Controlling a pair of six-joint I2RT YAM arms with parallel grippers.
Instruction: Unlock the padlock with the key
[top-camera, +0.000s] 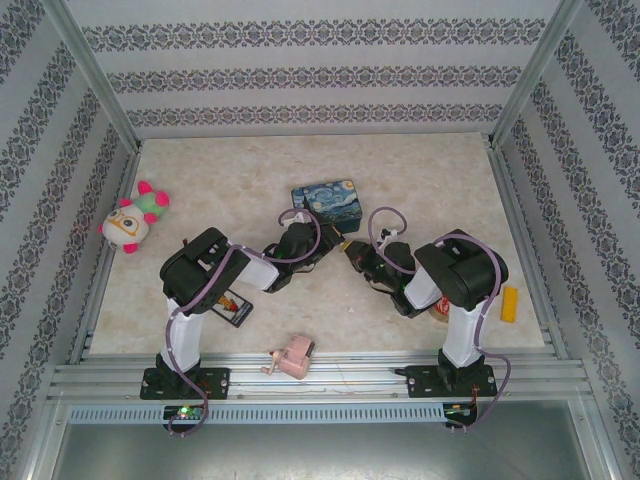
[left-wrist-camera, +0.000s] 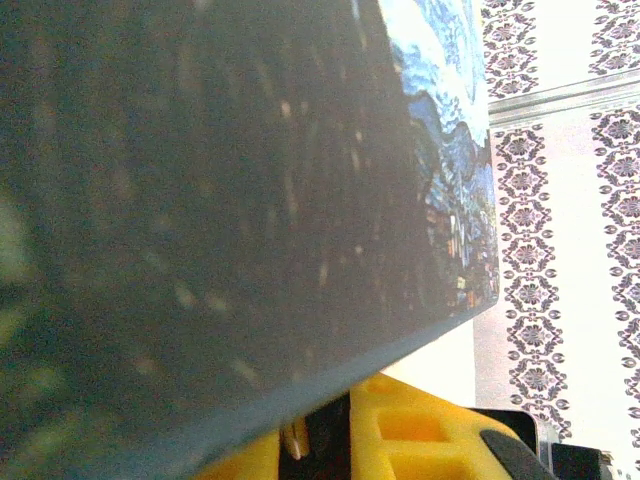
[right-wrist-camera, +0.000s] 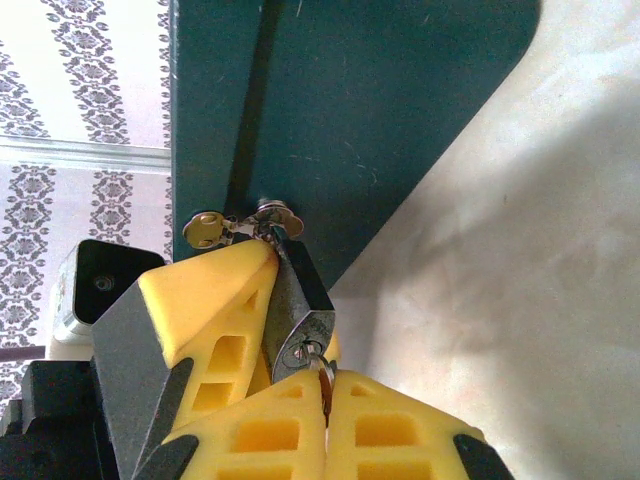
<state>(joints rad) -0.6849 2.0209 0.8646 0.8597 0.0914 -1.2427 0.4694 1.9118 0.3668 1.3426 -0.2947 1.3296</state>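
The small steel padlock (right-wrist-camera: 300, 305) hangs by its shackle from the hasp (right-wrist-camera: 272, 215) on the blue painted tin (top-camera: 325, 195). In the right wrist view one yellow finger (right-wrist-camera: 215, 305) of my left gripper presses on the lock's left side, and a sliver of another shows behind it. My left gripper (left-wrist-camera: 320, 445) is closing on the padlock, tight under the tin (left-wrist-camera: 250, 180). The key (right-wrist-camera: 322, 368) sits in the keyhole on the lock's bottom face. My right gripper (right-wrist-camera: 325, 385) is shut on the key's head. In the top view both grippers (top-camera: 345, 245) meet just in front of the tin.
A plush toy (top-camera: 132, 218) lies at the left wall. A pink gadget (top-camera: 292, 358) sits at the near edge between the arm bases. A yellow block (top-camera: 510, 303) is at the right and a dark card (top-camera: 232, 308) lies under the left arm. A brass tab (right-wrist-camera: 205, 230) hangs beside the hasp.
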